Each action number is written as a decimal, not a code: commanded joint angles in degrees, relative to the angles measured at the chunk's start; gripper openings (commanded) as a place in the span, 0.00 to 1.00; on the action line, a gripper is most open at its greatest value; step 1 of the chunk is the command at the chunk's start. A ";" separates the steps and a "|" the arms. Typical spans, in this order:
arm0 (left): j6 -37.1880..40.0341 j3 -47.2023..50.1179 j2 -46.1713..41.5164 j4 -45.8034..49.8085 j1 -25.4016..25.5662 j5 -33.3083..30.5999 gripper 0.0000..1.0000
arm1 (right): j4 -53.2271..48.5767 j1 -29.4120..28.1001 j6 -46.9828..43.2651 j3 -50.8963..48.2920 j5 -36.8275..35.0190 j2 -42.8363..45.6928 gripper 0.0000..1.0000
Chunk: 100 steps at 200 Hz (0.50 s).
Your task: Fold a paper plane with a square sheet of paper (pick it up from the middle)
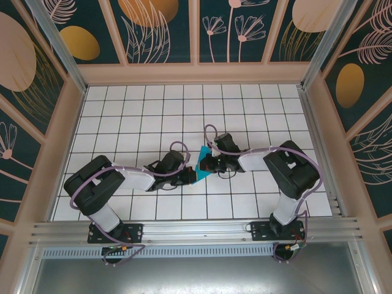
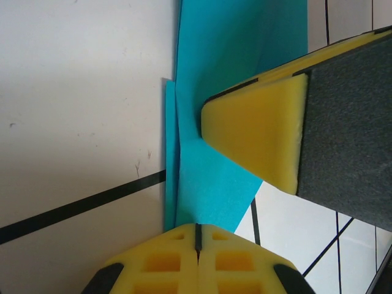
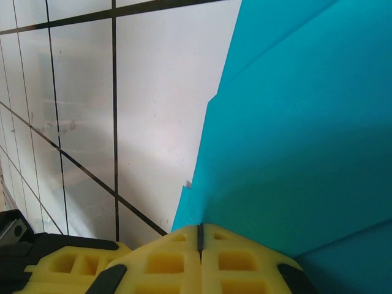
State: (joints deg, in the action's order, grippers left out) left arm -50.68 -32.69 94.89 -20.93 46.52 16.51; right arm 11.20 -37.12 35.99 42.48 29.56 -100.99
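The paper (image 2: 229, 67) is lying at mid-table (image 1: 153, 110), between the two arms, already creased into a narrower layered shape with a doubled strip running along its left edge in the left wrist view. It is not yet a dart, so the work is judged to be sitting in the middle of the folding, at a creasing or flap-holding step. The left gripper (image 2: 197, 236) is showing its jaws closed flush, with the tips meeting the near edge of the paper at the fold. The right gripper (image 3: 199, 236) is likewise showing closed jaws, its tips bearing on the paper from the opposite side; the left wrist view is showing that tip resting against the sheet's upper layer. Whether either gripper is nipping a layer or merely pressing down cannot be told. In my judgement the next move is calling for one tip to be pinning the sheet flat while the other is running along the crease, or opening to take a free edge. The thin paper is likely to slide or buckle on the smooth tiles if the pressure is uneven.
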 commanded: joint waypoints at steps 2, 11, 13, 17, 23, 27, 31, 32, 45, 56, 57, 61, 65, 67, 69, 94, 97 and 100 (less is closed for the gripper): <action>0.50 0.61 -0.81 -0.36 0.28 0.57 0.00 | -2.56 -0.14 -1.71 0.68 -1.52 -1.65 0.00; 0.36 0.31 -1.34 -1.57 0.30 0.71 0.00 | -2.50 -0.19 -1.71 0.59 -1.48 -1.61 0.00; 0.39 0.18 -1.39 -1.68 0.25 0.76 0.00 | -2.41 -0.20 -1.71 0.59 -1.45 -1.61 0.00; 0.46 -0.02 -1.54 -1.83 0.29 0.76 0.00 | -2.35 -0.15 -1.71 0.54 -1.32 -1.57 0.00; 0.65 -0.55 -1.53 -1.63 0.31 0.46 0.02 | -2.20 -0.20 -1.77 0.50 -1.17 -1.43 0.00; 0.81 -0.90 -1.47 -1.31 0.32 0.20 0.03 | -2.12 -0.12 -1.84 0.57 -1.08 -1.28 0.00; 0.99 -1.21 -1.29 -0.96 0.27 -0.09 0.03 | -2.08 -0.17 -1.87 0.58 -1.01 -1.25 0.00; 1.05 -1.27 -1.25 -0.82 0.25 -0.17 0.03 | -2.03 -0.15 -1.88 0.58 -0.96 -1.19 0.00; 1.42 -2.06 -0.19 0.38 0.25 -0.85 0.03 | -1.55 -0.18 -1.97 0.58 -0.43 -0.80 0.00; 1.67 -2.21 1.15 0.95 0.30 -0.79 0.00 | -1.14 -0.19 -2.14 0.67 -0.14 -0.37 0.00; 1.70 -2.21 1.34 1.01 0.31 -0.79 0.00 | -1.12 -0.16 -2.14 0.68 -0.09 -0.36 0.00; 1.77 -2.12 1.89 1.20 0.24 -0.78 0.00 | -1.02 -0.12 -2.24 0.68 -0.03 -0.12 0.00; 1.80 -1.95 2.42 1.32 0.29 -0.78 0.00 | -0.94 -0.11 -2.24 0.68 -0.03 0.00 0.00; 1.81 -1.88 2.65 1.33 0.27 -0.78 0.00 | -0.88 -0.11 -2.24 0.68 0.01 0.13 0.00; 1.72 -1.77 2.82 1.33 0.29 -0.82 0.00 | -0.80 -0.13 -2.30 0.68 -0.02 0.19 0.00; 1.37 0.00 4.78 1.62 0.25 -0.52 0.00 | 0.25 -0.14 -2.55 0.28 0.55 1.60 0.00; 1.32 0.14 4.71 1.64 0.26 -0.58 0.00 | 0.37 -0.14 -2.52 0.18 0.72 1.75 0.00; 1.36 0.36 4.55 1.80 0.24 -0.67 0.00 | 0.52 -0.22 -2.50 0.11 0.88 1.97 0.00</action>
State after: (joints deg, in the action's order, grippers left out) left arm -50.22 -33.93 96.66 -21.80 46.52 16.47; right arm 11.20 -37.12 34.81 42.61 29.65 -100.99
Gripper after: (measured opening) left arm 0.060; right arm 0.064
